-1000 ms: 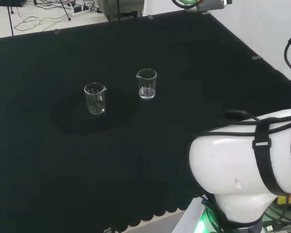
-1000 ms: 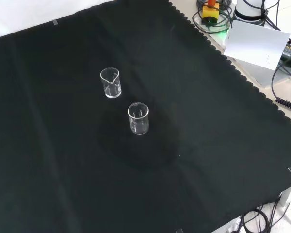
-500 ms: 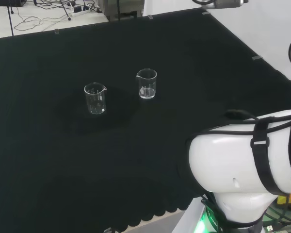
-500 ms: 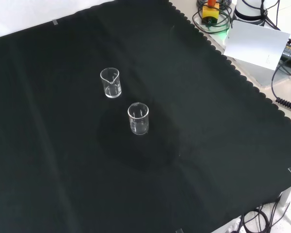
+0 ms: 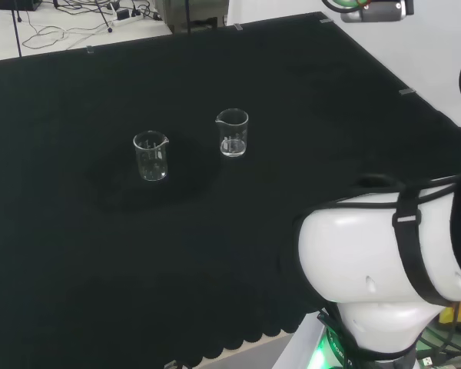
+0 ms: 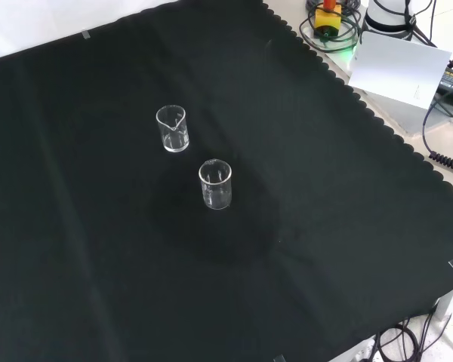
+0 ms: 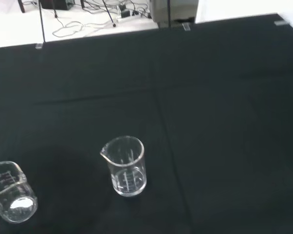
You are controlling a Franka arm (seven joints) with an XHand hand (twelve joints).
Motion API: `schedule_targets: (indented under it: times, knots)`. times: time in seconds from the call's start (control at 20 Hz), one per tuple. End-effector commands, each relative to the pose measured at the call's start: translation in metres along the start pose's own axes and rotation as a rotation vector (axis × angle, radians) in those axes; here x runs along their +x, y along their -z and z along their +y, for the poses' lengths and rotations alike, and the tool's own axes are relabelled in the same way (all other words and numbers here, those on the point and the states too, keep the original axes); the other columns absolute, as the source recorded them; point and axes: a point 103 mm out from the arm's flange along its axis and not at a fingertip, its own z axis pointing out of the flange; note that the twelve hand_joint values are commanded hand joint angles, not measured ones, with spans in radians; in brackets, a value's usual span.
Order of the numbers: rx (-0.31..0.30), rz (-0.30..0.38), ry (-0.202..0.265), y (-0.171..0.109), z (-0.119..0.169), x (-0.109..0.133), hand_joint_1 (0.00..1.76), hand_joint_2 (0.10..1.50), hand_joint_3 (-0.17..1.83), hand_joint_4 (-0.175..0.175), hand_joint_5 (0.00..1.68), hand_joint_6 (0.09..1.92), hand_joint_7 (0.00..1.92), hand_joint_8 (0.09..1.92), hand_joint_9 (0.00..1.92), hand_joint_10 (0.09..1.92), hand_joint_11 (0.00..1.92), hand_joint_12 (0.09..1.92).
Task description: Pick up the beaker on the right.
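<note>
1. White and bulky, the arm's big link sits at the lower right of the head view, with black straps across it; how the hand is set cannot be told from these views
2. High at the top edge of the head view, right of centre, a grey part with a green ring hangs well above the bench
3. The wrist view looks down at a slant over the black cloth from well off, with two beakers low in its picture
4. The right beaker stands upright on the cloth near the middle of the bench in the head view, its spout turned to that view's left; nothing touches it
5. In the front view this same beaker is the farther one, higher in the picture; in the wrist view it is seen whole, with its printed scale facing the camera
6. The left beaker stands upright near it but apart, a little nearer the camera in the head view; in the front view it is the nearer one, and in the wrist view it is cut by the picture's edge
7. The right beaker holds a little clear liquid; the left one looks empty
</note>
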Motion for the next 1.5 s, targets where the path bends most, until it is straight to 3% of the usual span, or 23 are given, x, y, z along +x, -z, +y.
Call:
schedule_targets:
  times: [0.05,0.35,0.65,1.05,1.35,1.5]
  knots:
    - [0.052,0.035,0.001,-0.047,0.043,-0.029,0.18,1.37,0.05,-0.024,0.35,0.09,0.02,0.54,0.13,0.68,0.0,1.23]
    - [0.084,0.07,0.037,-0.088,0.098,-0.042,0.25,1.33,0.04,-0.026,0.35,0.09,0.03,0.54,0.14,0.68,0.0,1.24]
    - [0.121,0.119,0.051,-0.128,0.133,-0.041,0.39,1.26,0.0,-0.028,0.33,0.09,0.07,0.55,0.21,0.69,0.0,1.3]
    - [0.185,0.204,0.115,-0.186,0.154,-0.031,0.53,1.15,-0.06,-0.026,0.32,0.09,0.08,0.57,0.24,0.7,0.0,1.33]
    - [0.223,0.218,0.189,-0.22,0.164,-0.031,0.7,1.05,-0.13,-0.023,0.33,0.09,0.12,0.58,0.27,0.7,0.0,1.34]
    - [0.239,0.242,0.201,-0.239,0.169,-0.032,0.74,1.02,-0.16,-0.021,0.33,0.09,0.12,0.58,0.28,0.69,0.0,1.36]
